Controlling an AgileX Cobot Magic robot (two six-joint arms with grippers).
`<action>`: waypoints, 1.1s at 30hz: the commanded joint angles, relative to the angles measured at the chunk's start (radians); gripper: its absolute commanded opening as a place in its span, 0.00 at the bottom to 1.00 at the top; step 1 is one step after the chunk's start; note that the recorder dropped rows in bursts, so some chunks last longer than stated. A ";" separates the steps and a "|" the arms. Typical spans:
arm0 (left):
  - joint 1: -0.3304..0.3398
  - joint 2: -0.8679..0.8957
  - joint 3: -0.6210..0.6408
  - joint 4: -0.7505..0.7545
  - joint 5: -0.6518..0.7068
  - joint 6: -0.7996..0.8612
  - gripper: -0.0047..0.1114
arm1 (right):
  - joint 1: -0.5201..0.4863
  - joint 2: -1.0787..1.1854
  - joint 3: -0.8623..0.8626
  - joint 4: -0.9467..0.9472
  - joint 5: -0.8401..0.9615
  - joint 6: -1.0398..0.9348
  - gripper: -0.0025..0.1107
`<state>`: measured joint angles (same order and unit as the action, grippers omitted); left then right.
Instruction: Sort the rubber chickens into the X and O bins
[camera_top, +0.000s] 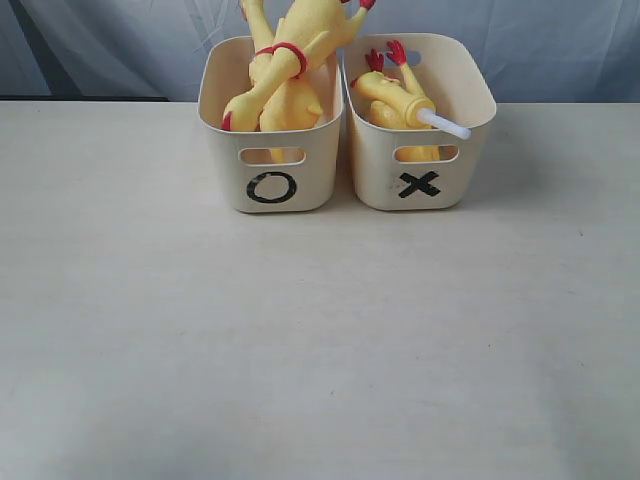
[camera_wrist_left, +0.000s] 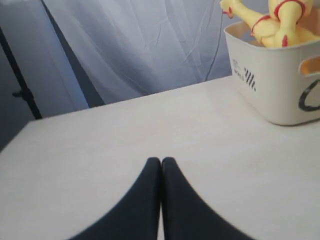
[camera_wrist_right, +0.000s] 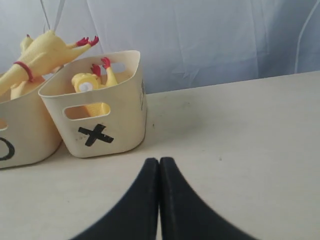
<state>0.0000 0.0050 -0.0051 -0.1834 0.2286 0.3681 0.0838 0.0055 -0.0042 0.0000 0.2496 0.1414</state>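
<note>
In front of the O bin (camera_top: 228, 170) the counter (camera_top: 300, 350) lies open right across. The X bin (camera_top: 375, 175) stands just beside it, with no passable gap between. Large rubber chickens (camera_top: 290, 75) stick up above the O bin's rim, crowding its mouth.

I seem to be working in a lab test cell, a staged set built around one plain, pale table (camera_top: 320, 350) that fills my views. Behind the table's far edge hangs a creased, pale bluish sheet (camera_top: 540, 50), draped as a backdrop. Beyond one side edge of the table, against that sheet, leans a thin dark pole (camera_wrist_left: 22, 86) with a small knob, like part of an equipment stand. On the table near its far edge sit a cream O tub (camera_top: 272, 188) and X tub (camera_top: 420, 184) with bold black marks, holding yellow toy chickens (camera_top: 285, 80).
</note>
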 joint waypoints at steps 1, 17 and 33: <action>0.000 -0.005 0.005 -0.030 0.002 -0.181 0.04 | -0.006 -0.006 0.004 -0.007 0.032 -0.056 0.01; 0.000 -0.005 0.005 -0.051 0.011 -0.298 0.04 | -0.006 -0.006 0.004 -0.014 0.047 -0.106 0.01; 0.000 -0.005 0.005 -0.051 0.011 -0.298 0.04 | -0.006 -0.006 0.004 -0.014 0.047 -0.104 0.01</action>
<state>0.0000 0.0050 -0.0051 -0.2306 0.2375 0.0769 0.0838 0.0055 -0.0021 0.0000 0.3029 0.0424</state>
